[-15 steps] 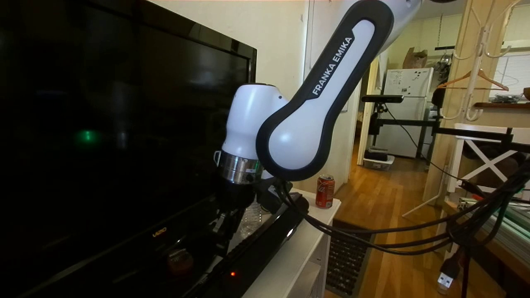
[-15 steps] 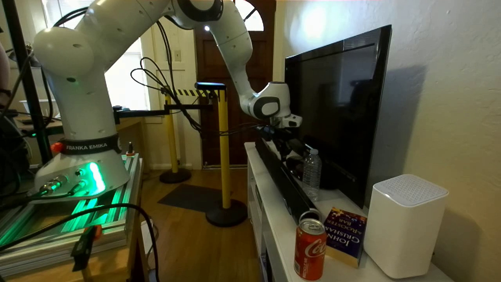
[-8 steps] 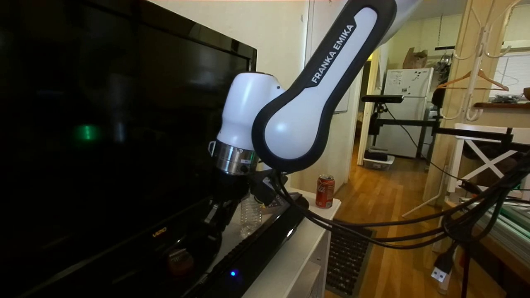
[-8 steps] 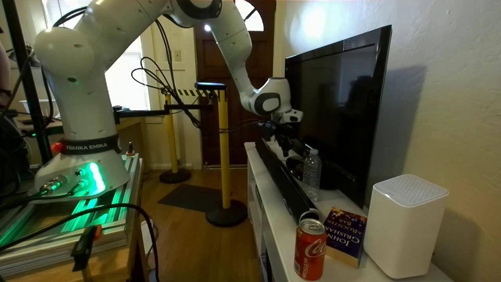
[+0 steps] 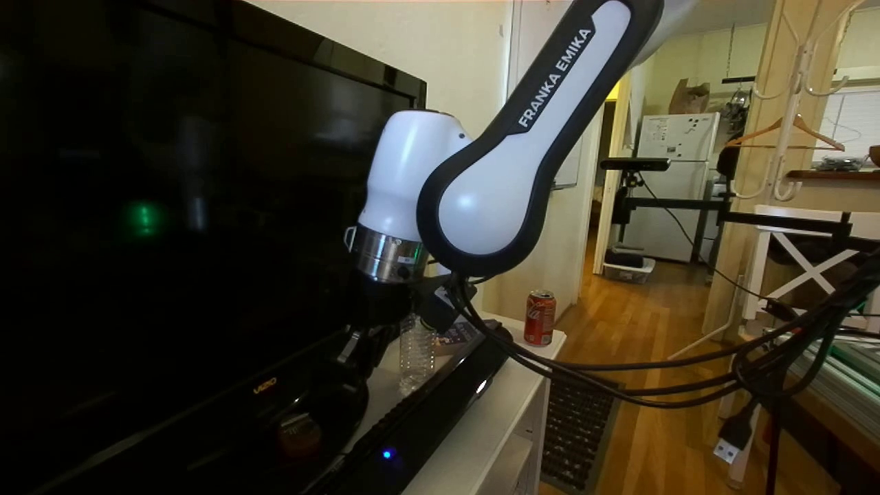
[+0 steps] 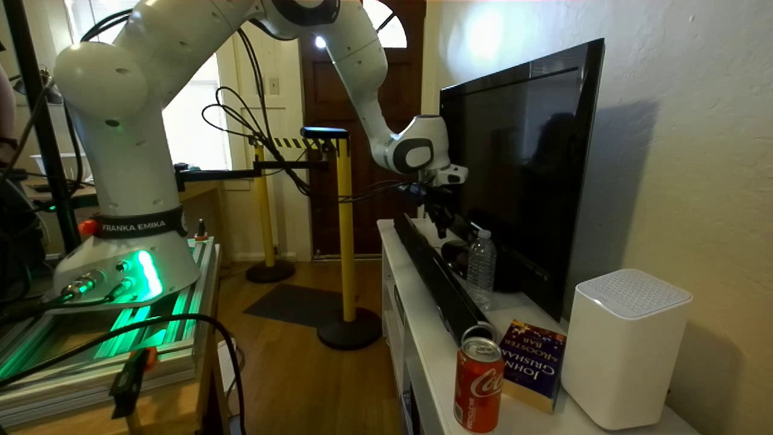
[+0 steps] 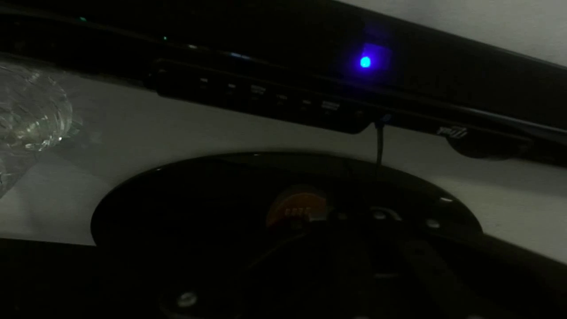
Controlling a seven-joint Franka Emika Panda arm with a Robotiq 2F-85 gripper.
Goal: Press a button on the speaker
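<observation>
The speaker is a long, low, glossy black soundbar (image 5: 440, 421) on the white cabinet in front of the TV; it also shows in an exterior view (image 6: 430, 266) and across the top of the wrist view (image 7: 248, 33). Its indicator light (image 5: 387, 454) glows blue, also in the wrist view (image 7: 365, 62). A row of small buttons (image 7: 270, 98) runs along its rear edge. My gripper (image 6: 442, 231) is shut and empty, pointing down above the TV base behind the speaker, apart from it. It is very dark in the wrist view (image 7: 350, 217).
The TV (image 6: 513, 157) stands close behind my gripper on its round base (image 7: 177, 195). A clear bottle (image 6: 481, 269) stands between speaker and TV. A red can (image 6: 479, 380), a book (image 6: 534, 362) and a white speaker-like box (image 6: 625, 356) are at one cabinet end. Cables (image 5: 619, 385) hang from my arm.
My gripper has risen away from the speaker and moved slightly towards the TV. The speaker's indicator light has turned from red to blue.
</observation>
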